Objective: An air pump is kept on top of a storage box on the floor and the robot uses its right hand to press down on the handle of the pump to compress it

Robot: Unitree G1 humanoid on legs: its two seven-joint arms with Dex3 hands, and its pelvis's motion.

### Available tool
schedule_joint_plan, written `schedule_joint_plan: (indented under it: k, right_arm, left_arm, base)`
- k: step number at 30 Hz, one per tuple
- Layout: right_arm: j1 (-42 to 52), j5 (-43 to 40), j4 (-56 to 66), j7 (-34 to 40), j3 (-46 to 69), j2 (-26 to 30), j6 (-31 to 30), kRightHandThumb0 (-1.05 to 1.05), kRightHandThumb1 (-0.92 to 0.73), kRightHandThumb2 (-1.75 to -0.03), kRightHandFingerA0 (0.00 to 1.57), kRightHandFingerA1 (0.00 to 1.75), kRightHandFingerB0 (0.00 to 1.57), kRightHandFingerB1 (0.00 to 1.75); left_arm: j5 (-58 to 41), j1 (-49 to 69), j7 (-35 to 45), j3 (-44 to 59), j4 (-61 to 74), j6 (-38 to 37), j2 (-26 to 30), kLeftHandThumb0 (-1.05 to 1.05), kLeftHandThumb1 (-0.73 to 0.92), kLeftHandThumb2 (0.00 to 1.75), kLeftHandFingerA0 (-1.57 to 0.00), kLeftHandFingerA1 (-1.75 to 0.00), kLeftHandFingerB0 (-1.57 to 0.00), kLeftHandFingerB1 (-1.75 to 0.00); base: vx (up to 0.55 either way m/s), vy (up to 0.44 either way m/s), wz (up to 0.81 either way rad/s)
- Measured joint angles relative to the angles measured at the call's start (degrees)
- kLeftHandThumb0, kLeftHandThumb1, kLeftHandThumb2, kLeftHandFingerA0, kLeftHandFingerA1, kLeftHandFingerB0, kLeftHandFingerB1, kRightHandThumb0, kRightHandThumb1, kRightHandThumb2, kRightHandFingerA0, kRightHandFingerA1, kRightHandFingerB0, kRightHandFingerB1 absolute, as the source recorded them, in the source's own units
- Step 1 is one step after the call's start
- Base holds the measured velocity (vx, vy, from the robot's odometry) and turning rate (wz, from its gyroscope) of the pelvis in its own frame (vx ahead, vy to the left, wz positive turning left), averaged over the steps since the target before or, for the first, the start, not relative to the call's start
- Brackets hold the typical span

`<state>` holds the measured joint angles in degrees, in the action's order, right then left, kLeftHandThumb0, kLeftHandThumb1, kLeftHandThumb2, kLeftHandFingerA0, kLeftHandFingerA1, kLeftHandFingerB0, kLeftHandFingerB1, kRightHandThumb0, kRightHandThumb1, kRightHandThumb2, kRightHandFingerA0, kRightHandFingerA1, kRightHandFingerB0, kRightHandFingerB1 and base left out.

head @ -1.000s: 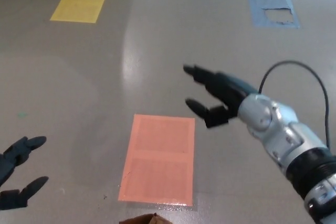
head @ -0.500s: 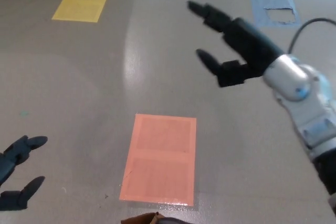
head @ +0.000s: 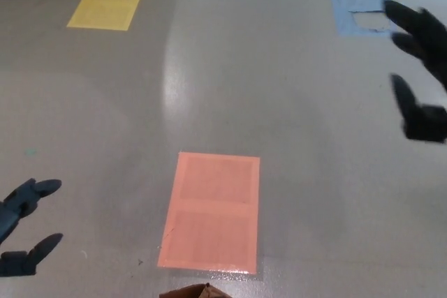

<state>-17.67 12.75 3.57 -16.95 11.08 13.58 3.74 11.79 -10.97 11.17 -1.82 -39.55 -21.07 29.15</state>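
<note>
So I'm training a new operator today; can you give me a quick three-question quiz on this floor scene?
1. True or false: the right hand holds something.
2. Which marker lies nearest the left hand: A yellow rectangle, B orange rectangle, C blue patch?
3. Fill in: the brown object shows at the picture's ___ edge.

Key: 1 false; 2 B; 3 bottom.

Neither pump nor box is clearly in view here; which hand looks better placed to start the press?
Right, tentatively: the right hand is raised and open, while the left hand hangs open at the frame's left edge.
</note>
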Motion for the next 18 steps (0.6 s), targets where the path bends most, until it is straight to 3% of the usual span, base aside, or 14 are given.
schedule_joint_plan:
  k: [7, 9, 14, 15, 18]
  right_arm:
    - [14.5, -4.5, 8.9, 0.4, 5.0, -6.0, 4.4, -0.37, -0.52, -1.09, 0.01, 0.49, 0.00, 0.47]
    - [17.1, -5.2, 9.0, 0.7, 5.5, -7.9, 5.7, -0.35, -0.59, -1.12, 0.01, 0.49, 0.00, 0.47]
    - [20.8, -6.1, 3.6, 2.3, 6.0, -11.4, 9.4, -0.36, -0.56, -1.09, 0.01, 0.48, 0.00, 0.47]
    - [20.9, -6.1, 1.2, 2.9, 6.0, -11.8, 10.3, -0.77, -0.68, -0.99, 0.04, 0.41, 0.02, 0.38]
    - [20.3, -5.9, -4.7, 3.7, 5.8, -11.8, 10.8, -0.67, -0.66, -0.98, 0.02, 0.42, 0.05, 0.36]
  left_arm:
    - [0.0, 0.2, 0.0, 0.0, -1.5, 0.0, 0.0, -0.59, 0.62, 0.95, -0.04, -0.43, -0.01, -0.40]
    - [0.0, 0.4, 0.0, 0.0, -1.8, 0.0, 0.0, -0.62, 0.64, 0.95, -0.02, -0.42, 0.00, -0.37]
    - [0.0, 0.9, 0.0, 0.0, -3.1, 0.0, 0.0, -0.60, 0.62, 0.95, -0.03, -0.43, 0.00, -0.39]
    - [0.0, 1.0, 0.0, 0.0, -3.6, 0.0, 0.0, -0.64, 0.62, 0.93, 0.00, -0.40, 0.00, -0.38]
    - [0.0, 1.0, 0.0, 0.0, -4.0, 0.0, 0.0, -0.64, 0.62, 0.93, -0.02, -0.42, 0.00, -0.38]
  base:
    - [0.00, 0.000, 0.00]
    - [0.00, 0.000, 0.00]
    - [0.00, 0.000, 0.00]
    - [0.00, 0.000, 0.00]
    - [0.00, 0.000, 0.00]
